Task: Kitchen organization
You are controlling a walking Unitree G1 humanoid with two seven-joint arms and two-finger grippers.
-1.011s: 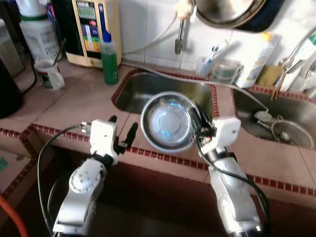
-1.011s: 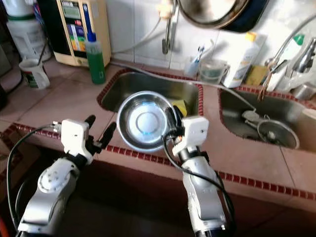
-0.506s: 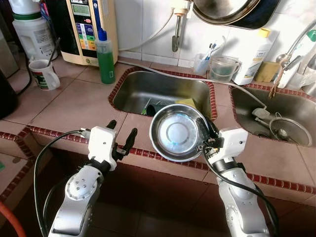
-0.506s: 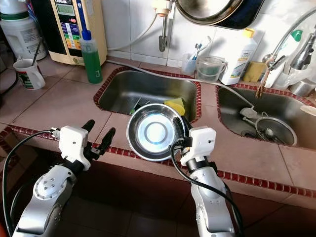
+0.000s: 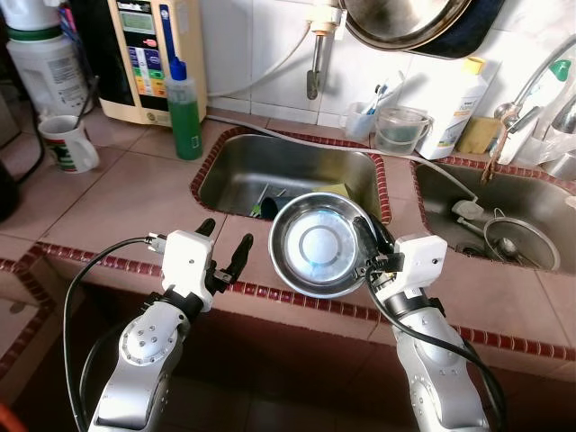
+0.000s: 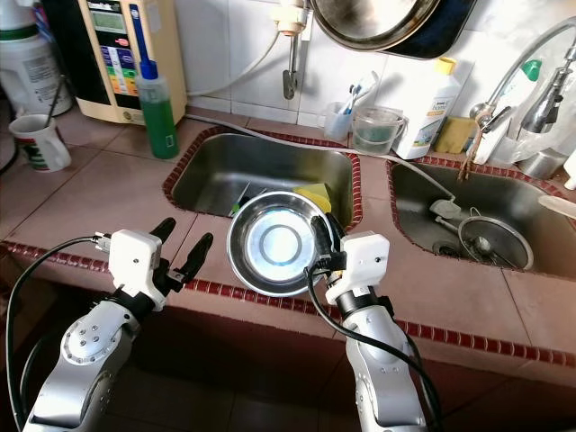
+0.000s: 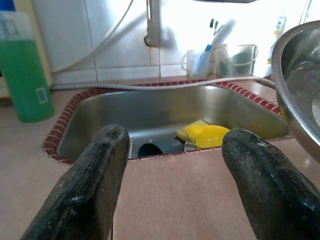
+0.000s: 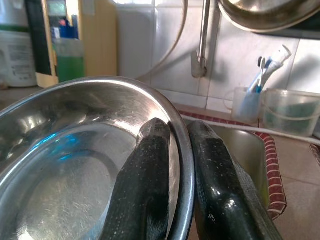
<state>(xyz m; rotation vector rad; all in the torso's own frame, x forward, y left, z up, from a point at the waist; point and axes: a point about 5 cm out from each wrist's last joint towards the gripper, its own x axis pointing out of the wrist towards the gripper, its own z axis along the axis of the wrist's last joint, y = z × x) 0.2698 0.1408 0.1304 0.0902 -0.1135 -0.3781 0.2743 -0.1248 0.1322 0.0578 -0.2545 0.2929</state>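
Gripping the rim of a stainless steel bowl [image 5: 317, 246], the right gripper [image 5: 367, 247] has one black finger inside the wall and one outside, pinched narrow on the metal. The bowl is held above the front edge of the tiled counter [image 5: 126, 193], just in front of the left sink basin [image 5: 297, 171], with its open side facing up toward the head camera. The left gripper [image 5: 225, 252] hovers over the counter edge to the left of the bowl, its fingers [image 7: 85, 180] spread wide and empty. In the left basin lie a yellow sponge [image 7: 205, 135] and what appears to be a fork beside it. To the left of the basin stand a green bottle [image 5: 184, 112] and a white mug [image 5: 67, 144], and behind it a clear cup holding toothbrushes [image 5: 364, 117]. The right sink basin [image 5: 513, 216] contains a round strainer [image 5: 520, 243]. A large pan [image 5: 405, 20] hangs on the tiled wall.
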